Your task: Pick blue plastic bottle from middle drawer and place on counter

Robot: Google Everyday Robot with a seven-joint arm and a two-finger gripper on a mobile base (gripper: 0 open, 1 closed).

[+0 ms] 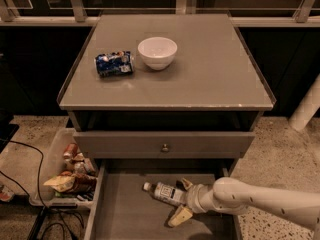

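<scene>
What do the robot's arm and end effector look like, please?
The arm is a smooth, off-white tube with a bulbous rounded joint and a pale ringed wrist collar. The end effector, down in the middle drawer by the blue plastic bottle, has two tapered yellowish-tan fingers. No cables or markings show.

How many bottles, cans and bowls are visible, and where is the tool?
Small clear plastic bottle with white cap: 1
Crushed blue-and-white can: 1
Round white bowl: 1
Total: 3
Tool: open, at the bottle's base in the gray drawer.
</scene>
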